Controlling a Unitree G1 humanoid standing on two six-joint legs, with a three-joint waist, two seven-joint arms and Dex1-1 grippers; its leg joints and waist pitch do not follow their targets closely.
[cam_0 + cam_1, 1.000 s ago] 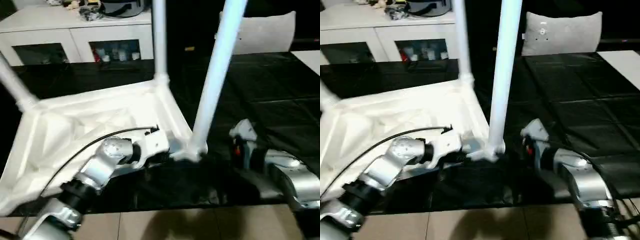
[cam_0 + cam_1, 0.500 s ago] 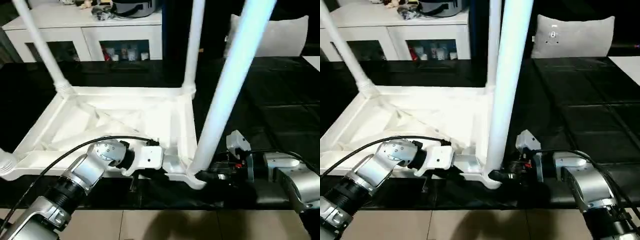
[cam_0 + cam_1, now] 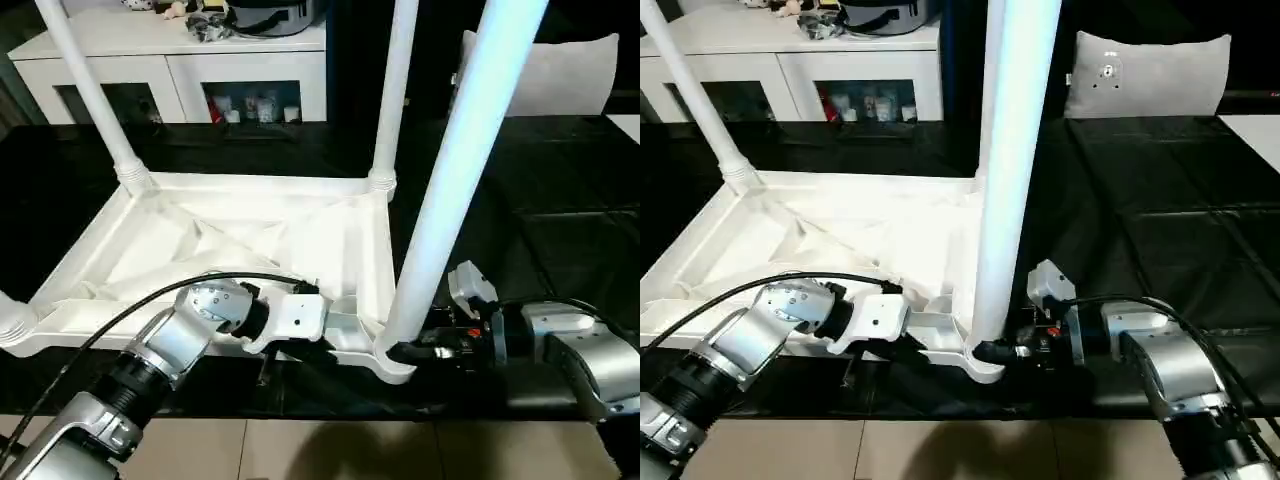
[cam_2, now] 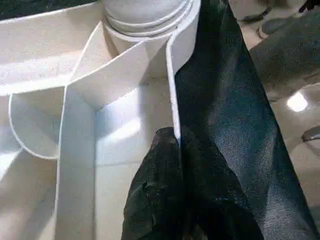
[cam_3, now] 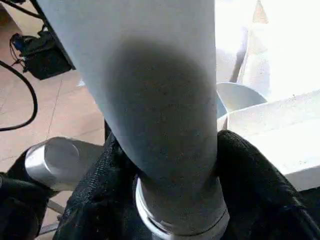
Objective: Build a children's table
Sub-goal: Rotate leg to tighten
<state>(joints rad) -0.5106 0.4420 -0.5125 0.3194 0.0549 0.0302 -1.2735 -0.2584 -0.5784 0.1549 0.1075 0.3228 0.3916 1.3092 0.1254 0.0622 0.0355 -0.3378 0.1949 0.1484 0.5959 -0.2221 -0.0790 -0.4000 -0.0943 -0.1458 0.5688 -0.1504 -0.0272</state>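
Note:
The children's table lies upside down: the white ribbed tabletop rests on a black cover with legs standing up from its corner sockets. My left gripper is shut on the tabletop's thin near rim, one black finger on each side. My right gripper is shut around the base of the near right leg, just above its socket; in the right wrist view its fingers press both sides of the leg. The far right leg and the far left leg stand upright.
A white cabinet with glass doors stands behind the work. A grey pillow sits at the back right. The black cover stretches to the right of the tabletop. Tiled floor shows at the near edge.
The camera has shifted. My right gripper has moved left to the near right leg's base and closed in around it. My left gripper keeps its hold on the rim.

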